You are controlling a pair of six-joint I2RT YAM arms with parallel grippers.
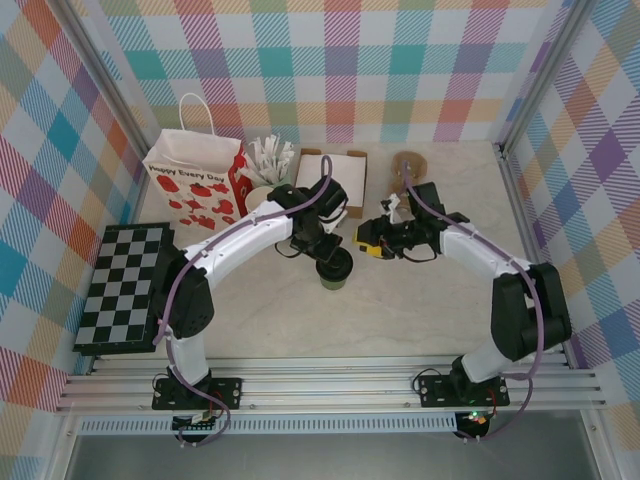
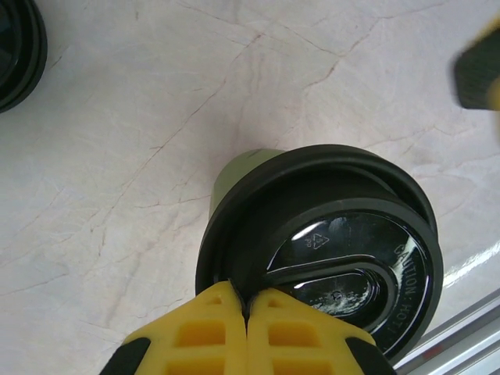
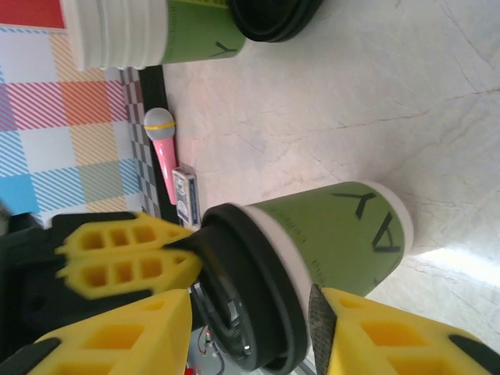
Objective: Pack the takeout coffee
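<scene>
The takeout coffee point(image 1: 333, 272) is a green paper cup point(image 3: 344, 234) with a black lid point(image 2: 336, 258), standing upright on the marble table at centre. My left gripper point(image 2: 246, 301) is shut at the back-left rim of the lid, and its yellow fingers point(image 3: 125, 258) touch that rim. My right gripper point(image 1: 368, 238) hovers just right of the cup, open. In the right wrist view the lid sits between the parted fingers of the right gripper point(image 3: 250, 301). Whether they touch the lid I cannot tell.
A white gift bag with red strawberries point(image 1: 195, 175) stands at back left, next to a cup of white packets point(image 1: 268, 160) and a cardboard box point(image 1: 335, 180). A chessboard point(image 1: 125, 285) lies at left. Stacked cream cups point(image 3: 117, 31) and black lids point(image 3: 273, 16) stand behind.
</scene>
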